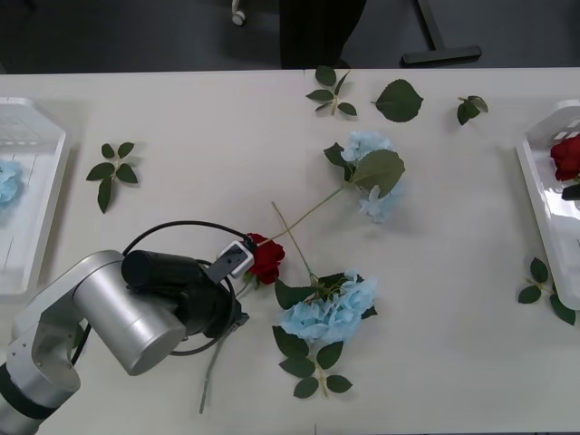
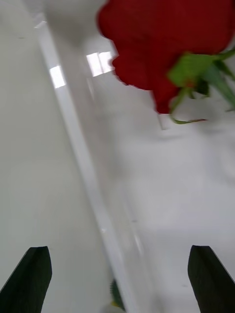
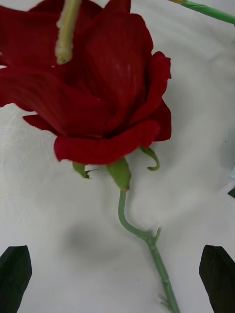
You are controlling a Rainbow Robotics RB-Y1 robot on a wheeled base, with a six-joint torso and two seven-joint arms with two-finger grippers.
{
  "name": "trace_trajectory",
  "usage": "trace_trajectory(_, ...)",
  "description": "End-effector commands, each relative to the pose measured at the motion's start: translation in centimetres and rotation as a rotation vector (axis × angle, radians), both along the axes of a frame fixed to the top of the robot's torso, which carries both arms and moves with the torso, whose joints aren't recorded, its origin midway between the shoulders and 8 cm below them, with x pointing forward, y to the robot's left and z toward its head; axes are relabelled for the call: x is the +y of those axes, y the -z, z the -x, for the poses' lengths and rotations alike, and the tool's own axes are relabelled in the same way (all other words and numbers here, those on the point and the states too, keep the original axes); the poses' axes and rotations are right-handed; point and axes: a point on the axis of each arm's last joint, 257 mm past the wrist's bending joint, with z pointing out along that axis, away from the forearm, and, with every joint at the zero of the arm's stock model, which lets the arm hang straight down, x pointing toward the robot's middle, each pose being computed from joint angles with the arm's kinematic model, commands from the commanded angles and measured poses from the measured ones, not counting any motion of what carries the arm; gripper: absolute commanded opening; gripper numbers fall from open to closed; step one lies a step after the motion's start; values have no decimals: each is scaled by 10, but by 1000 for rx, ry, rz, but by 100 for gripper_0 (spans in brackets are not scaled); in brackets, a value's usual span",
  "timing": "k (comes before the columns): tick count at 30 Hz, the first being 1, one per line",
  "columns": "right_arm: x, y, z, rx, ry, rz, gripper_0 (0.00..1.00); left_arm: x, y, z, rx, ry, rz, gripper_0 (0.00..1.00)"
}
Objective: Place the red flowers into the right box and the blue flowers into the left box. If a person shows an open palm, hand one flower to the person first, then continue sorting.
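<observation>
Silver and black, the left arm reaches from the lower left of the front view across the white desk (image 1: 181,118), its wrist bent toward the desk's middle. Left tool (image 3: 117,279): black fingers (image 3: 14,274) spread wide at either side of a red rose (image 3: 93,93) that lies on the desk, its thin green stem running between the fingertips without touching them. In the front view this rose (image 1: 266,257) lies just past the arm's wrist.

Right tool (image 2: 117,279): fingers likewise spread, gripping nothing, poised over the rim of the right box (image 2: 83,161); one finger stands over the desk, the other over the tray floor.

Counts. Red flowers: two, one at the left tool and one (image 1: 567,156) inside the right box (image 1: 544,208), cut by the picture's edge. Blue flowers: three, namely one (image 1: 372,172) at mid-desk with a large leaf lying over it, one (image 1: 331,313) just beside the rose, and one (image 1: 7,179) in the left box (image 1: 41,208), cropped by the picture's edge. Boxes: two, both partly out of view.

Loose leaf sprigs (image 1: 113,170) lie scattered along the far and right parts of the desk. A second stem end (image 3: 66,29) crosses the rose bloom in the left wrist view.
</observation>
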Motion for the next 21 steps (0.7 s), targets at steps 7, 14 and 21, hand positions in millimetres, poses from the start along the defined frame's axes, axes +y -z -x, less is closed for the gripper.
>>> trace_trajectory(7, 139, -69, -7, 49, -106, -241, 82, -39, -7, -19, 4, -59, 80, 100)
trace_trajectory(14, 222, -95, 16, 200, -31, -397, 85, -46, 4, -15, 58, -103, 102, 100)
trace_trajectory(21, 274, -103, 32, 367, 108, -533, 86, -54, 5, -17, 70, -123, 121, 100)
